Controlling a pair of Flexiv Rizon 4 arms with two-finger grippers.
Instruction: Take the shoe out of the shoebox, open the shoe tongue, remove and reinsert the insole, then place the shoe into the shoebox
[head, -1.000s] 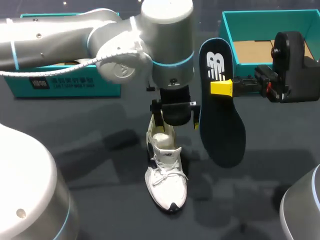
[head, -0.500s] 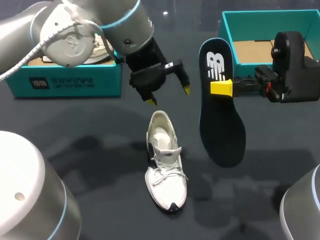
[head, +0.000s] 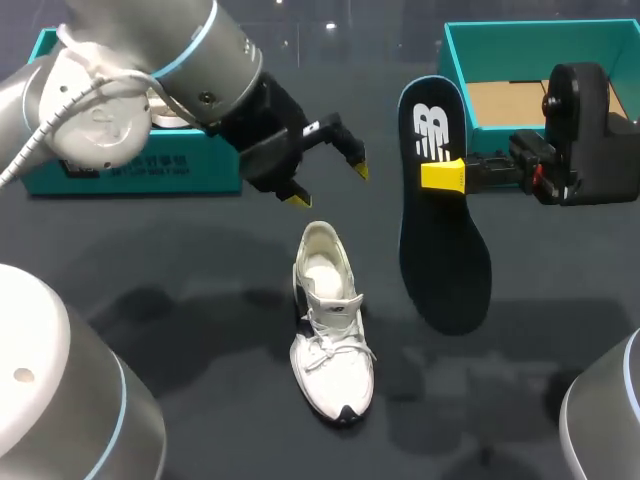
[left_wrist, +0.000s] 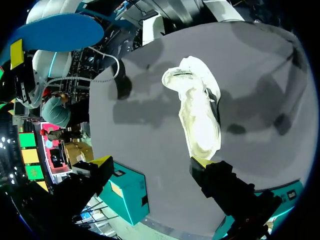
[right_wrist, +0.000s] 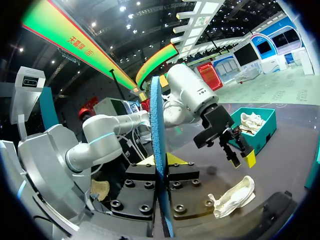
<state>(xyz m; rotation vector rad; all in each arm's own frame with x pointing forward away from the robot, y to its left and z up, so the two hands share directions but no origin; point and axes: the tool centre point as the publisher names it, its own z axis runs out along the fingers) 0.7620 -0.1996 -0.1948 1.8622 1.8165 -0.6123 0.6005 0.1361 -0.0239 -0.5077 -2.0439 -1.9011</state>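
Note:
A white shoe (head: 331, 332) lies on the dark table, toe toward the near edge, its opening facing up; the same shoe (left_wrist: 196, 113) shows ahead of the left fingers and the shoe (right_wrist: 232, 197) lies off to one side of the right gripper. My left gripper (head: 326, 177) hovers open above and behind the shoe's heel, holding nothing; in its own view the left gripper (left_wrist: 152, 163) spreads wide. My right gripper (head: 447, 174) is shut on the dark blue insole (head: 441, 206), held in the air to the right of the shoe. Edge-on, the insole (right_wrist: 158, 155) stands between the right gripper (right_wrist: 160, 161) jaws.
A teal shoebox (head: 610, 38) stands at the back right behind the right arm. Another teal box (head: 140, 168) with a white shoe inside sits at the back left, partly hidden by the left arm.
My left gripper has lifted off the shoe's heel and swung back to the left, now open above the table. The right gripper and insole have stayed still.

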